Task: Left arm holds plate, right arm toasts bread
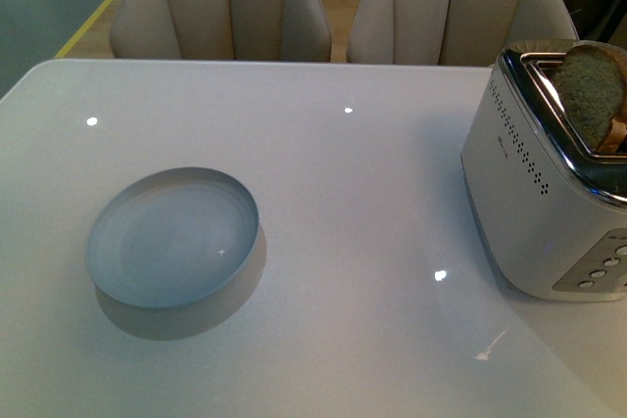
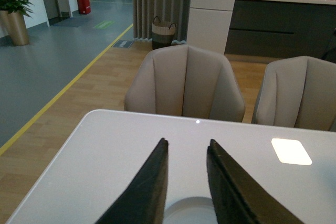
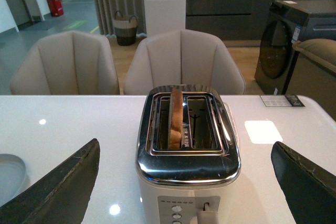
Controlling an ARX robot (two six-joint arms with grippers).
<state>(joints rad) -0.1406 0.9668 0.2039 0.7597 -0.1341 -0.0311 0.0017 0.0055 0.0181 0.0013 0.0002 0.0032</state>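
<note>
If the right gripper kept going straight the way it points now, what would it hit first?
Most likely the toaster: it sits centred between the open right gripper's fingers, with the bread standing in one slot. How far ahead it is cannot be told.

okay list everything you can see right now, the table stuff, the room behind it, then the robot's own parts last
Plate: one, pale blue-white, empty, on the table's left side.
Toaster: one, silver, on the table's right side.
Bread: one brown slice, upright in one toaster slot, sticking out.
Table: one, glossy white.
Chairs: two, beige, at the far edge.
Basket: one, woven, on the floor behind.
Potted plant: one, green, far back.
Left gripper: black jaws apart, above the plate.
Right gripper: black jaws wide apart, facing the toaster.
</note>
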